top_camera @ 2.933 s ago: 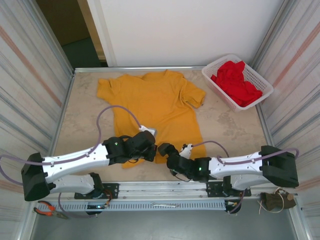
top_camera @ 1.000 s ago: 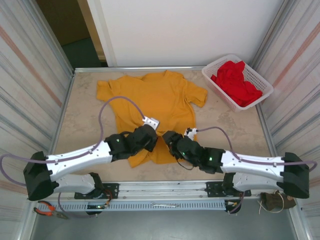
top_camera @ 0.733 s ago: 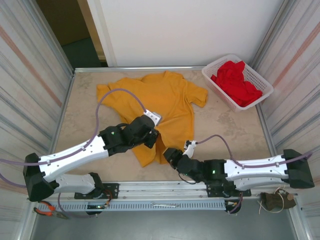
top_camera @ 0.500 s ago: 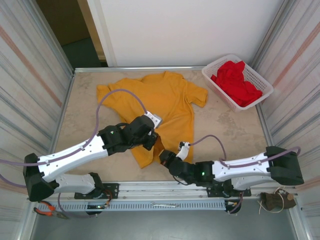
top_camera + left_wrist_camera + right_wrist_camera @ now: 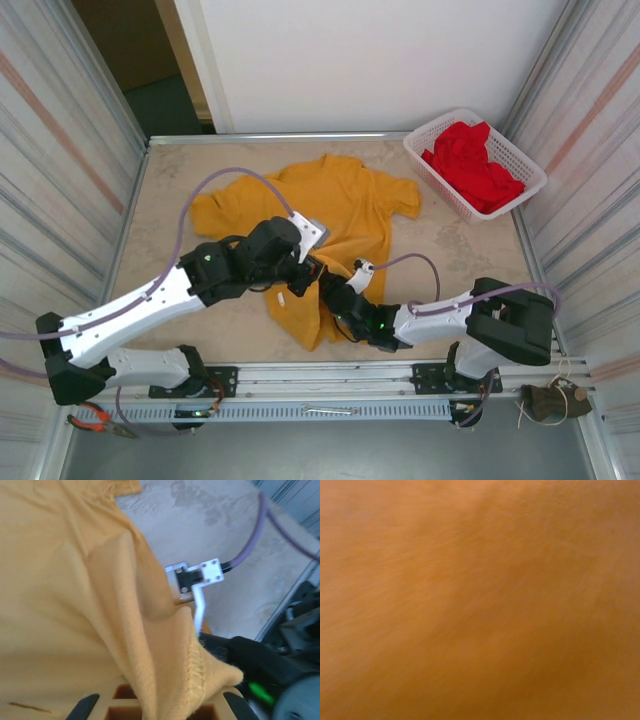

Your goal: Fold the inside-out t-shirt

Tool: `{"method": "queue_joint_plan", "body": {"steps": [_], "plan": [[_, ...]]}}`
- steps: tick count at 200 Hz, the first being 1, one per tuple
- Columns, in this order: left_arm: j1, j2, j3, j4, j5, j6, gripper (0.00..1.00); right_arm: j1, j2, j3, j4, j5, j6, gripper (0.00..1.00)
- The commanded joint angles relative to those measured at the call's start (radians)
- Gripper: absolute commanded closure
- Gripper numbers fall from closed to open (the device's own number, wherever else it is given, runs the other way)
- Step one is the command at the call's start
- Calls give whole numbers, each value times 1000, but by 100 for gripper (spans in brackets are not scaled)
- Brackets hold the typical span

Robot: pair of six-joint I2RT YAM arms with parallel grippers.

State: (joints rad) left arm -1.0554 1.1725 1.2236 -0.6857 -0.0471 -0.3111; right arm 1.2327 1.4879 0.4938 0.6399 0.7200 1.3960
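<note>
Compared with half a second ago, the mustard-yellow short-sleeved cotton t-shirt [image 5: 340, 205] is sitting more bunched and drawn toward the middle. Its near hem is lifting off the surface, while the right arm is reaching further left, in against that hem. The beige stone-patterned table [image 5: 170, 200] is carrying the shirt across its middle, collar and sleeves away from the arms, with the lower part hanging in a loose ridge between the two grippers. At the far right corner the white plastic lattice basket [image 5: 418, 158] is holding the bright red garment [image 5: 475, 160], well apart from the work. The left gripper [image 5: 300, 272] is clamping the raised hem, with cloth running out from its closed fingers in the left wrist view. The right gripper [image 5: 335, 295] is closed too, sitting just beside the left one and burying itself in the fabric. Yellow cloth is pressing against its wrist camera, so I cannot tell whether a layer is actually pinched. I am judging the fold as barely begun. With both grips sitting so near each other, pulling is likely to rope the shirt instead of creasing it. The right fingers may be catching nothing and letting the hem drop, and the purple cable [image 5: 254, 542] at the right wrist may be snagging the cloth.
</note>
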Motion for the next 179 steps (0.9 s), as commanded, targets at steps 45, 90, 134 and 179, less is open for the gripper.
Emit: {"method": "queue_joint_plan", "body": {"steps": [45, 90, 134, 179], "plan": [[1, 32, 127, -16, 97, -11, 100, -34, 179, 122, 45, -19, 82, 100], [1, 18, 194, -10, 131, -36, 100, -143, 277, 149, 58, -40, 165, 100], [1, -10, 203, 9, 141, -36, 100, -173, 284, 145, -13, -51, 189, 100], [1, 41, 247, 41, 231, -43, 100, -195, 369, 313, -72, -137, 147, 100]]}}
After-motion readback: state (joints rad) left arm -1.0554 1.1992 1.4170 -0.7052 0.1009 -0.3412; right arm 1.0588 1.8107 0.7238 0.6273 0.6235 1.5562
